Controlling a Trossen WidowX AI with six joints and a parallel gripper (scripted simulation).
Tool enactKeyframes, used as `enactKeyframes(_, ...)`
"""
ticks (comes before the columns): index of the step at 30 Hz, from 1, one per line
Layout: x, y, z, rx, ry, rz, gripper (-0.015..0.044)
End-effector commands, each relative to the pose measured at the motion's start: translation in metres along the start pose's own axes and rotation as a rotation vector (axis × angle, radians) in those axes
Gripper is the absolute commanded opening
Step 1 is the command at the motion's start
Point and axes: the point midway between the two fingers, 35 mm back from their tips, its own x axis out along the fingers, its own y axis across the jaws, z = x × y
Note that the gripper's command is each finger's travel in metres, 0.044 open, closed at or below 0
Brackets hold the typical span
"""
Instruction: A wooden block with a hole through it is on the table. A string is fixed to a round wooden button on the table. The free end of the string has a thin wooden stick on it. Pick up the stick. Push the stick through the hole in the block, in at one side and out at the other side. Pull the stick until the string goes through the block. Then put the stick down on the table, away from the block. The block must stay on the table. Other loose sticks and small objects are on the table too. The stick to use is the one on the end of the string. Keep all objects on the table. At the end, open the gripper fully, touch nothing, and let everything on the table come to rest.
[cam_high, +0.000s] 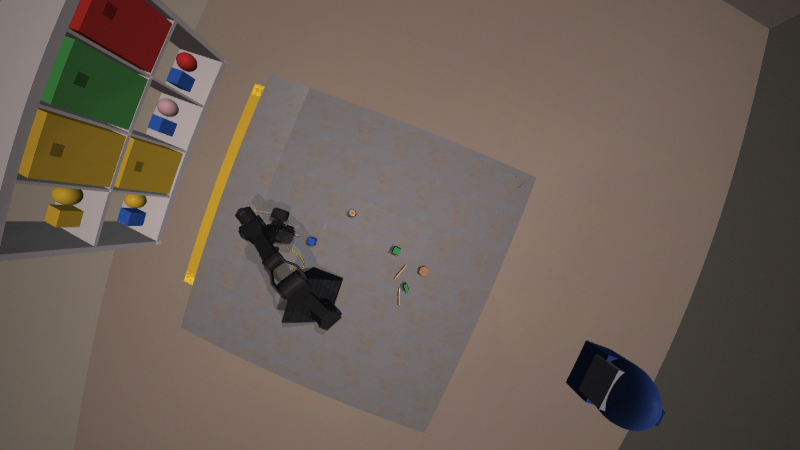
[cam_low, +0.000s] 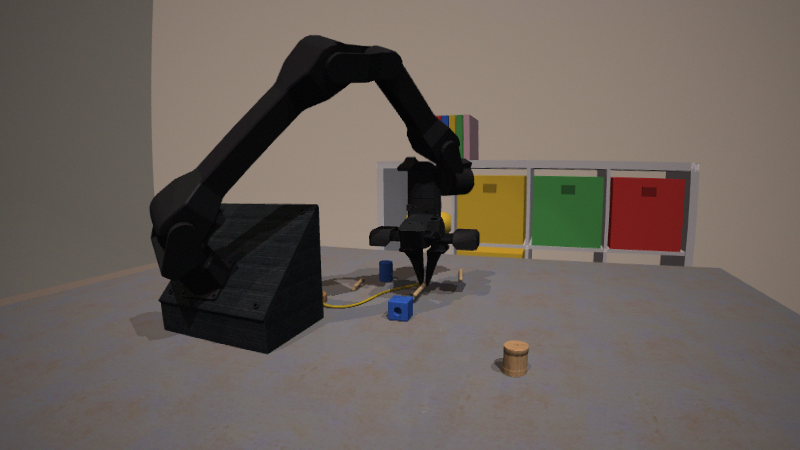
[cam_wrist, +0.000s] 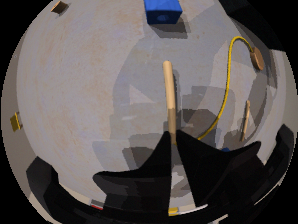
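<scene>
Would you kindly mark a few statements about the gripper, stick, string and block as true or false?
1. The gripper is shut on the stick. True.
2. The stick has passed through the blue block. False: its tip points toward the block but stops short of it.
3. A yellow string trails from the stick toward the arm's base. True.
4. The block hangs in the air. False: it rests on the table.

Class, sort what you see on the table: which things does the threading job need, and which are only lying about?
Needed:
gripper, shut on the stick
yellow string
blue block with a hole

Lying about:
wooden barrel
blue cylinder
green pieces
loose sticks
</scene>
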Motion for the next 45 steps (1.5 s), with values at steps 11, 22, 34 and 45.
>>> enactKeyframes(11,0.001,-0.001,0.02,-0.006,-0.005,0.003,0.0)
enactKeyframes(22,0.002,-0.003,0.034,-0.006,-0.007,0.002,0.0)
enactKeyframes(34,0.003,-0.005,0.048,-0.005,-0.006,0.002,0.0)
enactKeyframes(45,0.003,-0.005,0.06,-0.005,-0.006,0.002,0.0)
